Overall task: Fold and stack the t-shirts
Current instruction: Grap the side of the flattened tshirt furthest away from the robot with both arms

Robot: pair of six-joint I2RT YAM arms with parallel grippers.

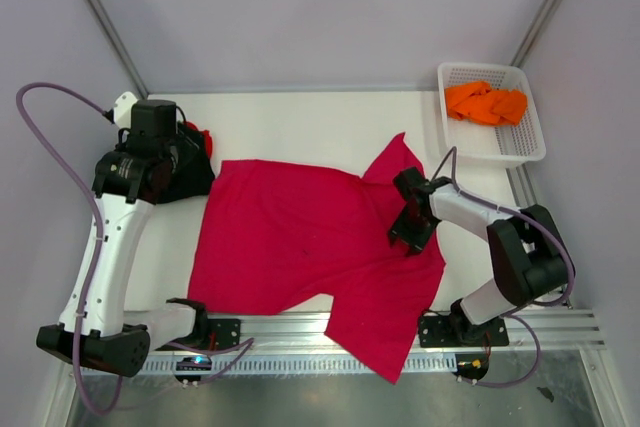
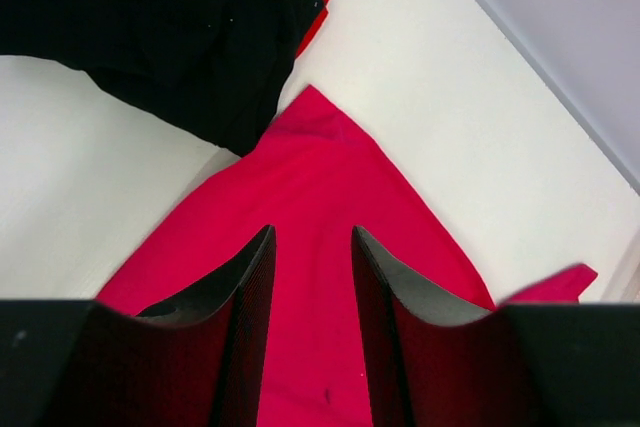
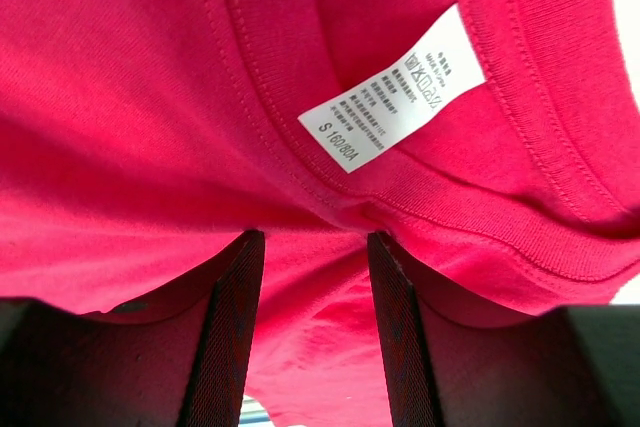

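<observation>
Left wrist view: the left gripper (image 2: 312, 232) is released, its jaws parted above a corner of the crimson t-shirt (image 2: 330, 197). A black t-shirt (image 2: 150, 27) lies just ahead, touching that corner. The right gripper (image 3: 315, 237) sits at the collar below the white label (image 3: 392, 89); whether it grasps the cloth cannot be told. An orange t-shirt (image 1: 485, 102) lies in the basket (image 1: 530, 117) well beyond.

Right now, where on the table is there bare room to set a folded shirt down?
The far strip of table, between the black shirt and the basket, behind the crimson shirt, is bare. The middle and near edge are crowded by that shirt, the left arm and the right arm.
</observation>
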